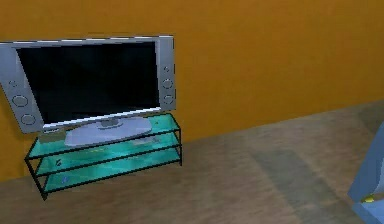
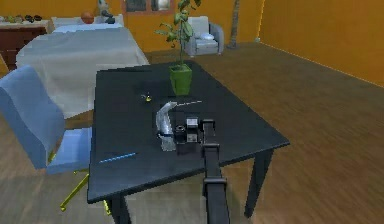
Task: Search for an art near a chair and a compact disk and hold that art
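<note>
On the dark table (image 2: 240, 125), right of the blue chair (image 2: 35, 110), a pale grey shape (image 2: 162, 113), likely the art, lies at our gripper (image 2: 168, 138). We cannot tell the grip's state or whether it holds anything. A misjudged reach could shove the shape toward the far potted plant (image 2: 181, 78).

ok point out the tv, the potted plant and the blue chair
tv (image 1: 90, 85), forward view, middle of its dark screen
potted plant (image 2: 181, 78), arm side view, its green pot
blue chair (image 2: 28, 105), arm side view, its backrest
</note>
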Motion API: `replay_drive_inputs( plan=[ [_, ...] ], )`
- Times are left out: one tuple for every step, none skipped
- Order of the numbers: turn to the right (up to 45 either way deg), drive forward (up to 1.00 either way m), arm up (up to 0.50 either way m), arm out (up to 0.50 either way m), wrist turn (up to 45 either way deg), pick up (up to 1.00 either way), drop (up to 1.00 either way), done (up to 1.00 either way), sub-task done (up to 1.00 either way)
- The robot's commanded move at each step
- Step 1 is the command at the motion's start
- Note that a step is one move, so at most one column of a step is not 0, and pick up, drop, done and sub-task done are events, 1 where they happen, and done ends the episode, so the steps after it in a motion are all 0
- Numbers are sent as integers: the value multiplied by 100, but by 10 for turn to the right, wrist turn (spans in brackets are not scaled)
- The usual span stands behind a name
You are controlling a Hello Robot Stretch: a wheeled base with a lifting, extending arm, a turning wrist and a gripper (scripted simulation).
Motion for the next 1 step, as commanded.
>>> replay_drive_inputs(
  plan=[
    [0,0,10,0,0,0,0,0,0]
  ],
)
